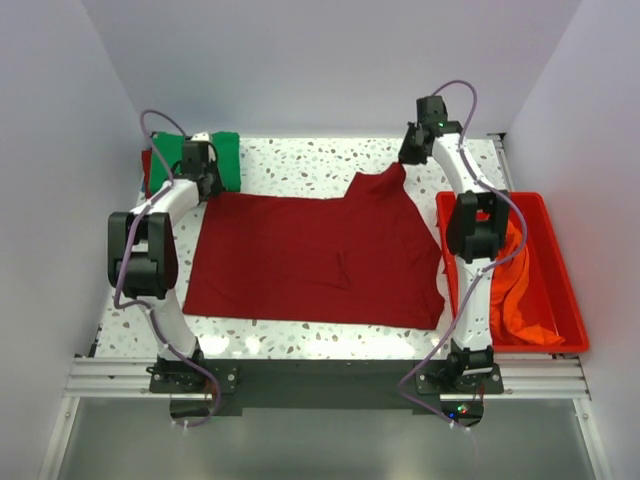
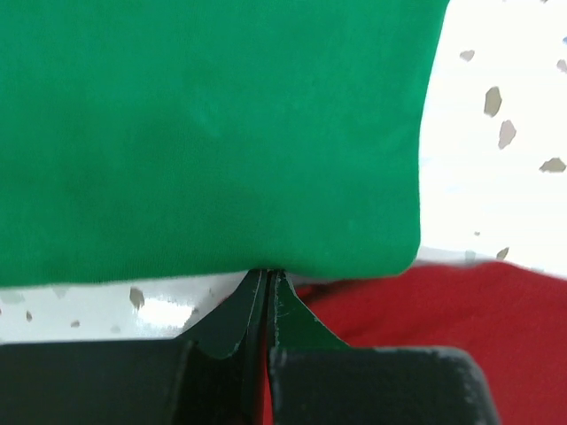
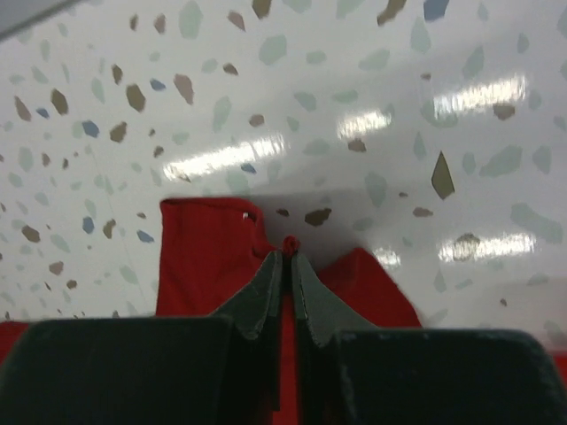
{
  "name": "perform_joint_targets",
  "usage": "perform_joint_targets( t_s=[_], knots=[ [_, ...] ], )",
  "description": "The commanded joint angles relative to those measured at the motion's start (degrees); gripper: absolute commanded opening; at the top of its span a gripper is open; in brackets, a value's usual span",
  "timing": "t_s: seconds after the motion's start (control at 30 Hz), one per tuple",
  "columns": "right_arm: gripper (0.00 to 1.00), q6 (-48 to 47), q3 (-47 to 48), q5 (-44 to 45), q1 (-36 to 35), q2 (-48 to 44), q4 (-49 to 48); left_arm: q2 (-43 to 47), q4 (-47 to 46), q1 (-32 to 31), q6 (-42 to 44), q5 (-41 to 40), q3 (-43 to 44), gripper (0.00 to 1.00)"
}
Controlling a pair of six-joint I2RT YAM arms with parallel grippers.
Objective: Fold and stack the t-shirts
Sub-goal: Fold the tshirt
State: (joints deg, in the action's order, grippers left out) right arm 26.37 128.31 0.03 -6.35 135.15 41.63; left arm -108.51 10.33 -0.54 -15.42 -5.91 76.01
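Across the middle of the desk lies a dark red shirt, spread flat. Toward the far right corner the right claw is clenched on a lifted peak of it; near the far left corner the left claw is pinched closed on a sliver of red, beside a folded green shirt. The cloth looks light and limp, likely to sag, so corners and hems seem the best holds.

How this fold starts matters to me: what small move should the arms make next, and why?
Probably raise both grippers a little, to start carrying the far edge toward the near one. The left gripper and right gripper each seem shut on a far corner of the dark red t-shirt, which lies spread flat and unfolded.
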Motion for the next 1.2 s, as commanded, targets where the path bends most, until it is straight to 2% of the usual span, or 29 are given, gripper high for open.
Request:
perform_joint_targets(
  t_s=[0.0, 0.3, 0.57, 0.8, 1.17],
  knots=[
    [0.00, 1.2, -8.3, -3.5, 0.3, -10.0, -2.7, 5.1, -1.5, 0.0, -0.7, 0.6, -3.4, 0.00],
    [0.00, 1.1, -29.4, -6.3, 0.2, -27.7, -5.2, 8.2, 4.7, 0.2, 0.6, -4.2, -7.3, 0.00],
    [0.00, 0.2, -42.1, -5.4, 0.2, -40.7, -3.0, 10.4, 7.7, 0.5, 2.1, -12.7, -9.7, 0.00],
    [0.00, 0.3, -53.7, -5.7, 0.1, -51.4, -0.5, 13.6, 9.3, 2.1, 2.3, -15.8, -12.5, 0.00],
    [0.00, 0.2, -62.2, -5.6, 0.2, -62.8, 4.3, 19.6, 10.2, 2.6, 2.9, -14.6, -16.1, 0.00]
  ],
)
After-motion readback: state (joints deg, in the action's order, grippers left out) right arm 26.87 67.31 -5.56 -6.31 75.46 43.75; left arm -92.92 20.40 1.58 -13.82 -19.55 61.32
